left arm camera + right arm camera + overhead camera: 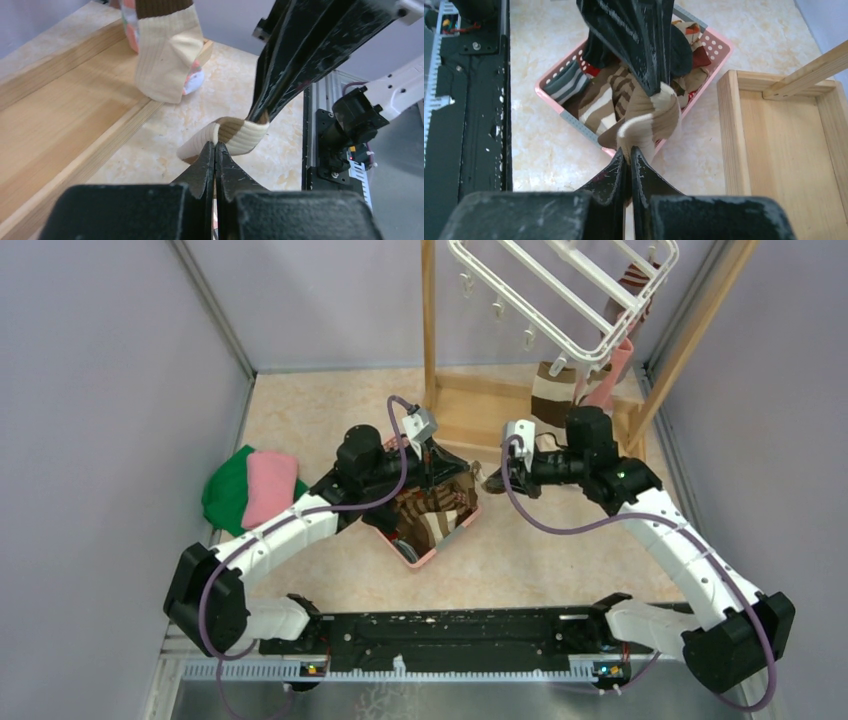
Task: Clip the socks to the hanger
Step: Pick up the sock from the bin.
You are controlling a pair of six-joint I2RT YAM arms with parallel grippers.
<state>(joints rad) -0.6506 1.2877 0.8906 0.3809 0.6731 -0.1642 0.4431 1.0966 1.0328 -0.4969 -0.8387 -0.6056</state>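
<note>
Striped brown-and-cream sock [235, 134] is pinched from both ends: the left gripper [215, 147] is clamped on one end and the right gripper [629, 152] on the other. They meet beside the pink basket [555, 70] of loose socks [609, 95]. Farther back, the white hanger [585, 350] carries hung socks [548, 390] above the wooden stand [470, 405].

Top camera is looking down from above and behind, taking in the whole pale marble-patterned table [330, 410]. Both wrist cameras are sitting in close: left facing the wooden stand base [65, 115], right facing the pink plastic basket [719, 50], both sharing the brown-and-cream striped sock [235, 135].
</note>
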